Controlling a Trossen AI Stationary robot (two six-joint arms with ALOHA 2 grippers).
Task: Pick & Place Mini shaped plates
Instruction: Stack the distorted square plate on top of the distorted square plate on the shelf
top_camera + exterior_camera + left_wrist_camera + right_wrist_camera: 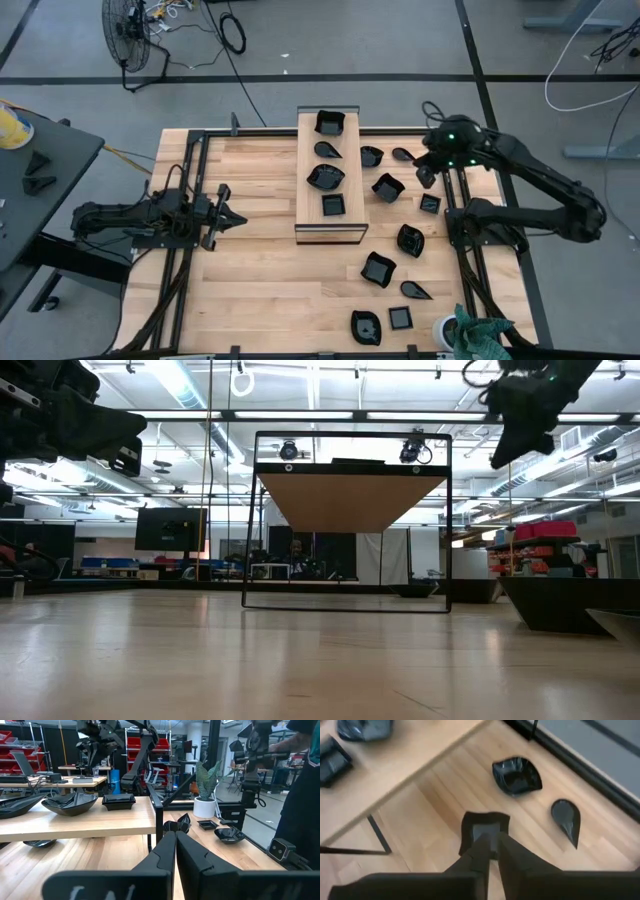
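Note:
Several small glossy black dishes lie on the wooden table, among them a square one (388,187) and a teardrop one (416,291). More rest on the raised light wooden board (330,232), such as a square dish (333,205). My right gripper (492,842) is above the table's far right part, nearly shut and empty. It hangs high in the low view (520,420). A wavy dish (516,775) and a teardrop dish (566,820) lie on the table beyond it. My left gripper (175,840) is shut and empty, left of the board (232,217). My right gripper holds nothing between its two fingers. The fingers come from above, pointing down. The wavy square dish below the fingertips lies on the table.
A dark metal frame (455,210) runs along the table's left and right sides. A potted plant in a white pot (470,332) stands at the near right corner. Bare tabletop lies between my left gripper and the board, and near the front left.

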